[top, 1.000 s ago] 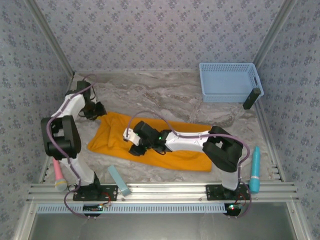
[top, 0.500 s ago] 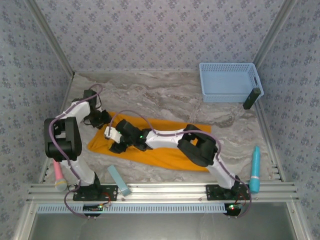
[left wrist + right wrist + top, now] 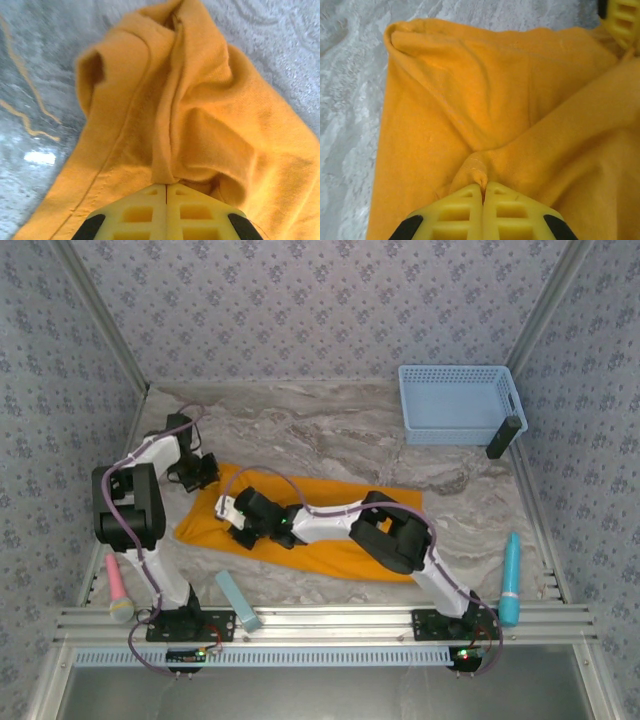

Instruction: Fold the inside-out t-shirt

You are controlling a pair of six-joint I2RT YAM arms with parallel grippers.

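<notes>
The inside-out t-shirt [image 3: 340, 558] lies as a long orange-yellow band across the middle of the marble table, with its left end bunched up. My left gripper [image 3: 207, 475] is at the shirt's far left corner. Seen from its wrist, the left gripper [image 3: 166, 185] is shut on a raised fold of the t-shirt [image 3: 200, 115]. My right arm reaches left across the shirt, and the right gripper [image 3: 232, 512] is down on the cloth close beside the left one. In its wrist view the right gripper [image 3: 483, 186] pinches a small hemmed pucker of the t-shirt [image 3: 470, 90].
A light blue basket [image 3: 460, 402] stands at the back right with a dark object [image 3: 503, 437] leaning by its corner. A teal cylinder [image 3: 510, 578] lies at the right edge, a pink-handled tool [image 3: 117, 590] at the left edge, and a pale blue block [image 3: 238, 600] by the front rail.
The right arm has stretched leftward across the shirt to its left end. The left gripper has shifted slightly onto the shirt's corner. Both grippers have gone from open to shut on cloth.
</notes>
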